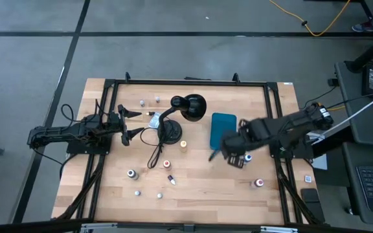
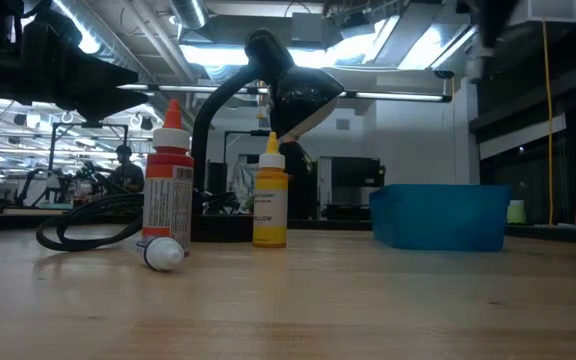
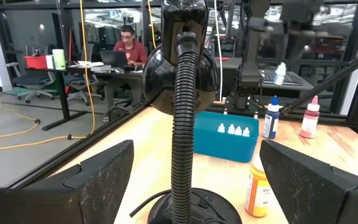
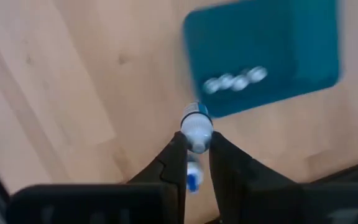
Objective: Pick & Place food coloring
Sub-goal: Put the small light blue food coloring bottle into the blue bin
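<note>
My right gripper (image 1: 237,157) hangs high over the table beside the teal box (image 1: 223,129), shut on one small whitish food coloring bottle (image 4: 197,127) with a blue band. The same bottle (image 3: 279,73) shows in the left wrist view, in the air to the right of the box. Several white-capped bottles (image 4: 235,79) stand inside the box. More bottles stand or lie on the wood, among them a red one (image 2: 168,185) and a yellow one (image 2: 270,195). My left gripper (image 1: 129,124) waits open at the table's left, level, facing the black lamp (image 1: 180,113). My right gripper pinches the bottle's whitish end (image 4: 197,142) between its two fingertips. The fingers come from above, pointing down. The bottle sticks out below the fingertips with its blue band (image 4: 197,112) farthest from them, lifted clear of the table and the box.
The lamp's base and its cable (image 1: 154,152) take up the table's middle. A blue-capped bottle (image 3: 272,116) and a pink one (image 3: 309,118) stand near the box. A person (image 3: 128,46) sits at a desk beyond the table. Open wood lies along the near edge.
</note>
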